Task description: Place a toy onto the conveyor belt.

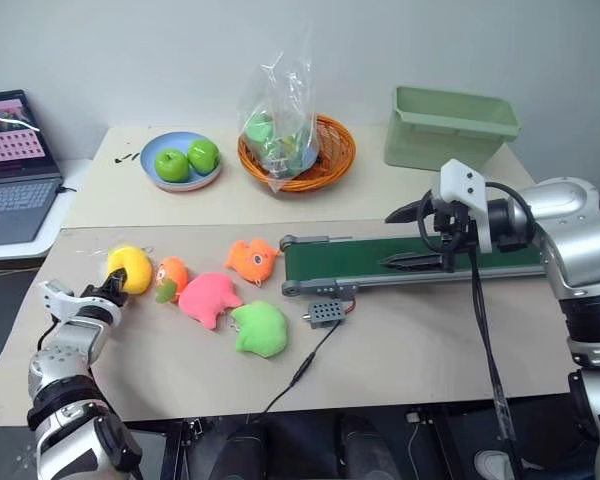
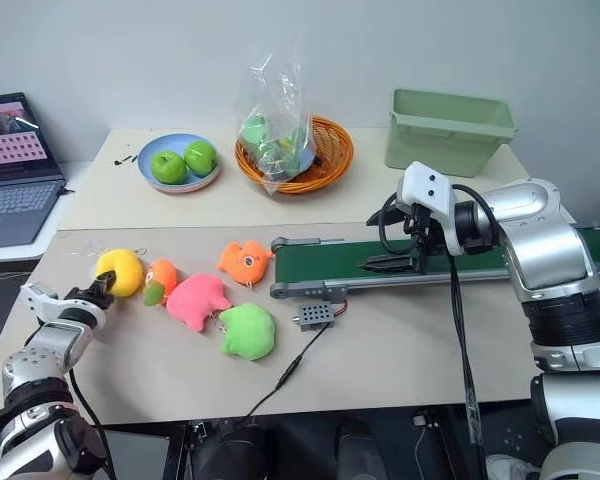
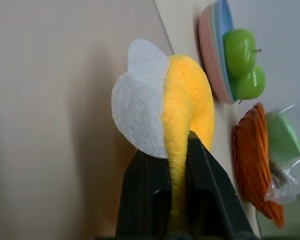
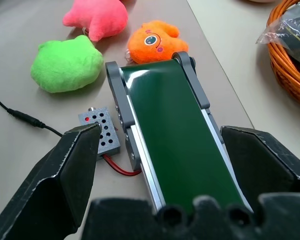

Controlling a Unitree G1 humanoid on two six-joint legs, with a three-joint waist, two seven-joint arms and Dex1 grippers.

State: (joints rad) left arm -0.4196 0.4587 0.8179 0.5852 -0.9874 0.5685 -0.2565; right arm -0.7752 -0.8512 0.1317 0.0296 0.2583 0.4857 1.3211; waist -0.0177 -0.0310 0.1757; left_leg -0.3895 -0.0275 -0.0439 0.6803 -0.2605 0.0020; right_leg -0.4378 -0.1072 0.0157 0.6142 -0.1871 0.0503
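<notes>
The small yellow plush toy (image 1: 130, 268), round like a lemon with a white felt patch, sits at the left end of the tan tabletop (image 1: 410, 350), beside a little orange plush (image 1: 170, 276). The left gripper (image 3: 179, 150) has its jaws squeezed shut on the toy's edge. It looks soft and light, so it squashes easily; a pinch nearer the middle may hold better. The right gripper (image 4: 160, 150) hangs with jaws wide over the long dark green conveyor belt (image 1: 420, 258).

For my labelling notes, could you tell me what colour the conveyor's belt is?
Dark green, on the conveyor belt; clearest in the right wrist view.
</notes>
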